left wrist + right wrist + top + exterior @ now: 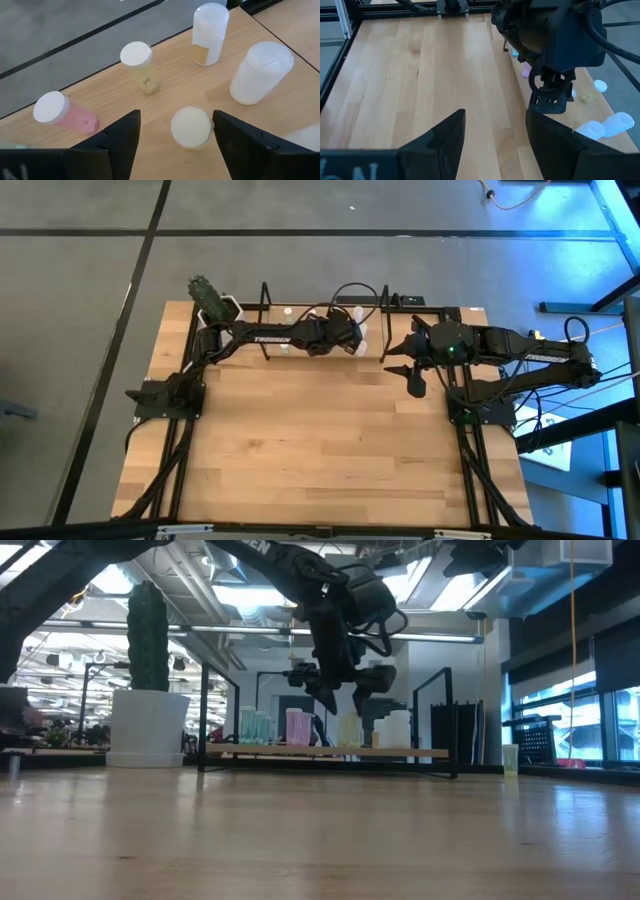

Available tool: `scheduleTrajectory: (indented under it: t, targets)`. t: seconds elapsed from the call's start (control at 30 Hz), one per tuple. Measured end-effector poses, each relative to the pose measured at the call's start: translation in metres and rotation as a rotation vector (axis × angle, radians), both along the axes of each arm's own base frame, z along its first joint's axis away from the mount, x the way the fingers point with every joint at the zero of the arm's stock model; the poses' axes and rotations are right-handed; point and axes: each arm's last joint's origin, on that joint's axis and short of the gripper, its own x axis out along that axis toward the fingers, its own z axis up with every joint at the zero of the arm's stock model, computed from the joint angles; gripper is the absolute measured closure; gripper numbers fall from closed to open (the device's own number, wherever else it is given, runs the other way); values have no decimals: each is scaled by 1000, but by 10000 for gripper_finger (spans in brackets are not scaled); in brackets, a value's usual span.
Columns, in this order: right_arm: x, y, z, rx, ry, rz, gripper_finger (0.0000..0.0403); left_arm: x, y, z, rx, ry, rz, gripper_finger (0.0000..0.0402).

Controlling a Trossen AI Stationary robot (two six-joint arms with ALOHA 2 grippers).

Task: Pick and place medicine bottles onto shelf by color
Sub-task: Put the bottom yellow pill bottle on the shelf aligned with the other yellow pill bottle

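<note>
Tiny bottles (190, 127) stand upright on the shelf (330, 752) at the table's (330, 450) far edge — whitish, pink, yellowish, all white-capped. Left end effector (175, 137) hangs spread around a pale one, not touching. "TROSSEN" reads on the arm. Right end effector (495, 135) hovers spread over light wood planks — office behind.

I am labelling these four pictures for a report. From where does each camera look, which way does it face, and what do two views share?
High: above the table, looking straight down; both arms show, left gripper over the shelf.
Low: at table-top height, looking level toward the shelf; left gripper hangs above it.
Left wrist: looks past its own open fingers down on the bottles, one pale yellow bottle between them.
Right wrist: looks across the table; own fingers, plus the left gripper.
Shared: low and right wrist views both show the left gripper.
</note>
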Motion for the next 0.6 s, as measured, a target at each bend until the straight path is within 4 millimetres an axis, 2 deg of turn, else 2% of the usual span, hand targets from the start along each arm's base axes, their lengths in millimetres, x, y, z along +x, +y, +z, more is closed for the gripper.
scheduleTrajectory:
  t: [0.6]
  targets:
    - [0,0,0,0,0,0,194,3,-5,3,-3,-1,-42,160]
